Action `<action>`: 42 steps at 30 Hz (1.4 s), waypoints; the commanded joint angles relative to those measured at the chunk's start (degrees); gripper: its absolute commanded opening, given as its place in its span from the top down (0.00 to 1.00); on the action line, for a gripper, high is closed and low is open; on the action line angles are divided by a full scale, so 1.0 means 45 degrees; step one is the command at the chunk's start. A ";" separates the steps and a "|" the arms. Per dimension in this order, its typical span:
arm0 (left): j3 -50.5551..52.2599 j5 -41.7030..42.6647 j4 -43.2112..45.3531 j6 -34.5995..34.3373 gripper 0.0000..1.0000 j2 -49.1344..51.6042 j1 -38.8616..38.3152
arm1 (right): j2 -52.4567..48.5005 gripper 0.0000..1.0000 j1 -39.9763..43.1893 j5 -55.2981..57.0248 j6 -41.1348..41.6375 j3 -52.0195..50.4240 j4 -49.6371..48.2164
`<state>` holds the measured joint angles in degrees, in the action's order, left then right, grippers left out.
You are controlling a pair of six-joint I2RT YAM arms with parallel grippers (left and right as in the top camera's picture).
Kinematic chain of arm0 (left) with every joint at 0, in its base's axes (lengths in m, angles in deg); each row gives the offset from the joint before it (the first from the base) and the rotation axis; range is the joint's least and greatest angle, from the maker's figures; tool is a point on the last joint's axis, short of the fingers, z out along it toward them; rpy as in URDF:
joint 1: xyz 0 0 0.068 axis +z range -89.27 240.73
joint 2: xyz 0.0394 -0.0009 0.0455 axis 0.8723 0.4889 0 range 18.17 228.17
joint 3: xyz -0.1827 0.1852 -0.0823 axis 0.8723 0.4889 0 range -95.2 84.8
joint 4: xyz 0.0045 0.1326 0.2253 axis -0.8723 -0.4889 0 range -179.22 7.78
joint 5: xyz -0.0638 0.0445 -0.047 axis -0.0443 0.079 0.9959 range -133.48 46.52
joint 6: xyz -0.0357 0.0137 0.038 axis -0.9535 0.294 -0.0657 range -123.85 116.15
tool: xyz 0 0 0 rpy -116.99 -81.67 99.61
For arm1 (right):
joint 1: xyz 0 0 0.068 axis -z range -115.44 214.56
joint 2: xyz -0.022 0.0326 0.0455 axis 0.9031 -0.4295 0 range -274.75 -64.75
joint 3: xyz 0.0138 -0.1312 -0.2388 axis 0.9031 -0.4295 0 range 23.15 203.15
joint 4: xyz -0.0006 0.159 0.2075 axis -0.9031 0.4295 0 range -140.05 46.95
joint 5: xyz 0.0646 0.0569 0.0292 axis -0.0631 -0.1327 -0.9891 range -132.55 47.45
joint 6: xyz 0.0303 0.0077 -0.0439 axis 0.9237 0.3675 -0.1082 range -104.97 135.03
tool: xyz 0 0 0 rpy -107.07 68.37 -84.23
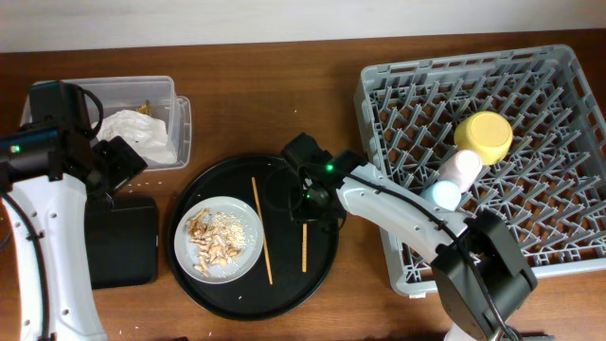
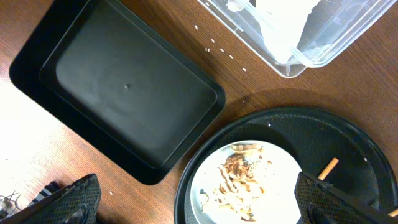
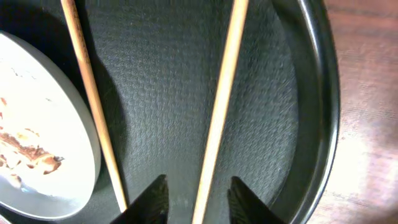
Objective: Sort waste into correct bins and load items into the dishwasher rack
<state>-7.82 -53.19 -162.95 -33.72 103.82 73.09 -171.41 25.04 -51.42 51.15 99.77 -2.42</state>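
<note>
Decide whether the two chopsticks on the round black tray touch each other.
Apart. The right wrist view shows bare round black tray between the chopstick beside the plate and the other chopstick along their whole visible length.

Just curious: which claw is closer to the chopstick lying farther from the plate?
Right. The right claw straddles that chopstick from above; the left claw sits far off beside the clear box.

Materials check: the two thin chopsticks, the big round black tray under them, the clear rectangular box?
Thin pale-tan chopsticks: look like wood or bamboo, with a matte finish and faint lengthwise grain. Large round black tray: likely moulded plastic, with a fine pebbled floor and a glossier rim. Clear rectangular box: glossy transparent plastic; the crumpled white napkin shows through its walls.
</note>
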 commanded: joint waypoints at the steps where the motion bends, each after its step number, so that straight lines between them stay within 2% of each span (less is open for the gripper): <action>1: 0.0005 -0.0136 0.0019 -0.0160 0.01 -0.0107 0.0029 | 0.0228 0.64 -0.0049 0.0835 0.0049 -0.0243 -0.0369; 5: 0.0005 -0.0136 0.0019 -0.0160 0.01 -0.0107 0.0029 | -0.0180 0.57 -0.0053 0.0928 0.0092 -0.0277 -0.0894; 10: 0.0005 -0.0136 0.0019 -0.0160 0.01 -0.0107 0.0029 | -0.1039 0.59 -0.0058 0.0933 0.0092 -0.0282 -0.1059; 16: 0.0000 -0.0136 0.0019 -0.0160 0.01 -0.0107 0.0029 | -0.1647 0.81 -0.0058 0.0947 0.0087 -0.0291 -0.1117; 18: 0.0000 -0.0136 0.0019 -0.0160 0.01 -0.0107 0.0029 | -0.1647 0.94 -0.0058 0.0933 0.0092 -0.0291 -0.1117; 23: 0.0005 -0.0136 0.0019 -0.0160 0.01 -0.0107 0.0029 | -0.1341 0.96 0.0151 0.0695 0.0034 0.0131 -0.0447; 28: 0.0005 -0.0136 0.0019 -0.0160 0.01 -0.0107 0.0029 | -0.0432 0.96 0.1044 0.0704 -0.0797 0.2147 0.1860; 34: 0.0000 -0.0136 0.0019 -0.0160 0.01 -0.0107 0.0029 | 0.0491 0.96 0.3147 0.0792 -0.3721 0.5688 0.4988; 36: 0.0005 -0.0136 0.0019 -0.0160 0.01 -0.0107 0.0029 | 0.0544 0.96 0.4235 0.0792 -0.5323 0.6547 0.5654; 39: 0.0005 -0.0136 0.0019 -0.0160 0.01 -0.0107 0.0029 | 0.0515 0.96 0.5547 0.0792 -0.6858 0.6625 0.5848; 42: 0.0005 -0.0136 0.0019 -0.0160 0.01 -0.0107 0.0029 | 0.0296 0.96 0.6683 0.0748 -0.7329 0.6523 0.5848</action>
<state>-7.82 -53.17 -162.95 -33.72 103.82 73.09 -169.20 51.99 -48.34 23.78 129.14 23.66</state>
